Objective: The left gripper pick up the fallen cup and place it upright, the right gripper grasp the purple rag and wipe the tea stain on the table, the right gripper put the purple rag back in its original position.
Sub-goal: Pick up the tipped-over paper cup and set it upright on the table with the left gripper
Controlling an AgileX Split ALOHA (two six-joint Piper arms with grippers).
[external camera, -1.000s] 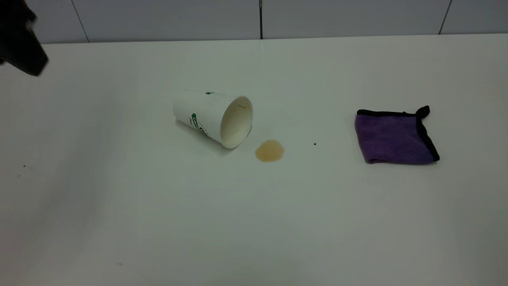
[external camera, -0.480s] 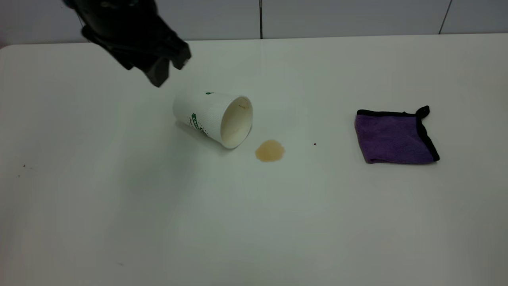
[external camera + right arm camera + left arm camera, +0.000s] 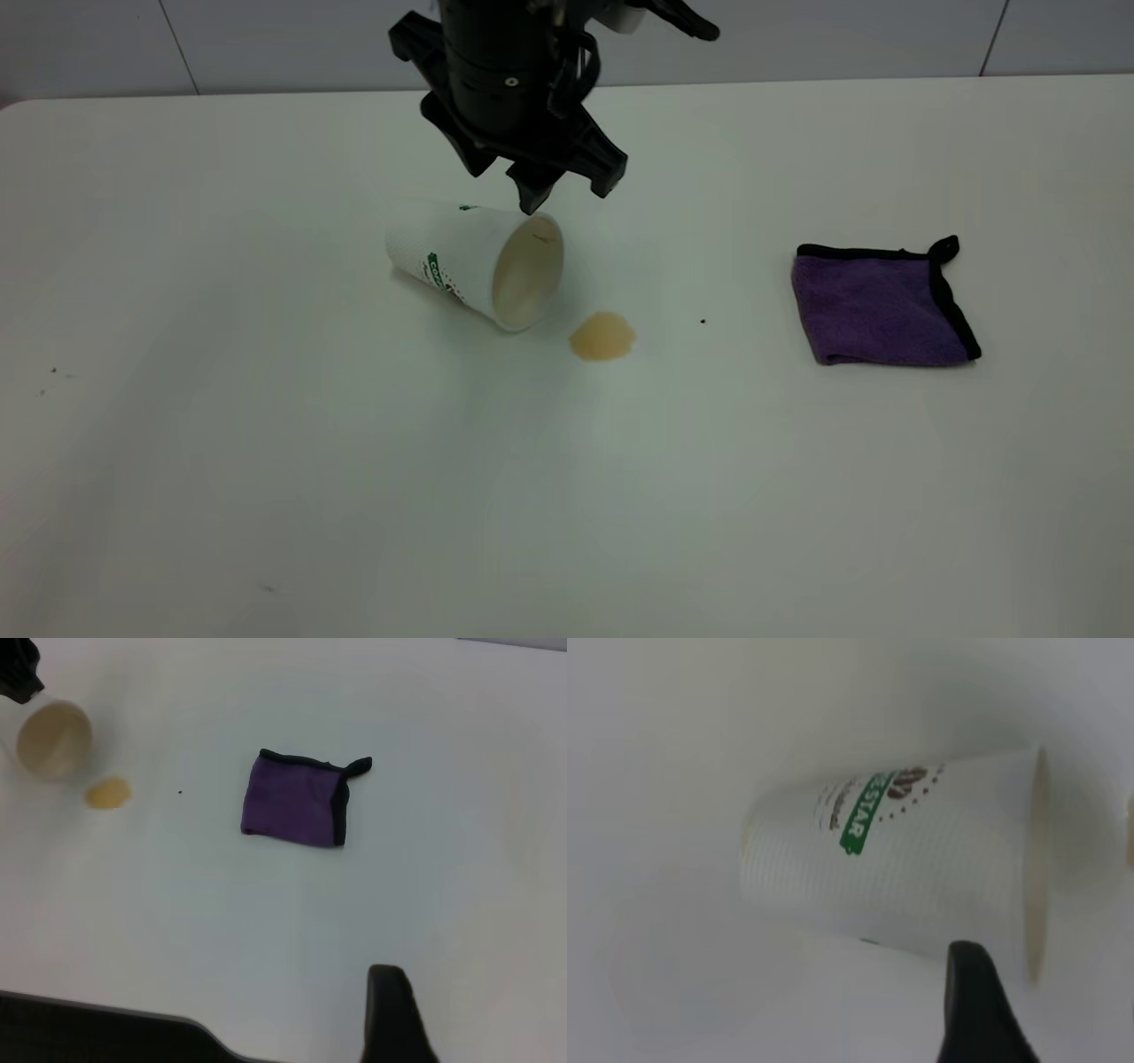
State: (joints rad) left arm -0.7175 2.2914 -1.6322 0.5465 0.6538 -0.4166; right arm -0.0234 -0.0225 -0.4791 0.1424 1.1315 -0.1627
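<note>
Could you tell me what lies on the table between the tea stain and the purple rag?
Only a tiny black speck on bare table, between the tea stain and the purple rag; the exterior view shows it.

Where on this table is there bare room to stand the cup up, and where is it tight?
The table is bare along the whole near side and left of the cup. A narrower strip lies between the tea stain and the purple rag. It is tight around the cup's mouth, with the left gripper above it and the stain beside it.

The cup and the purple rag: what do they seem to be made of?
The cup looks like white paper, matte, with fine embossed ribs and printed green lettering. The purple rag seems a soft, fuzzy microfibre cloth with black stitched edging and a corner loop.
</note>
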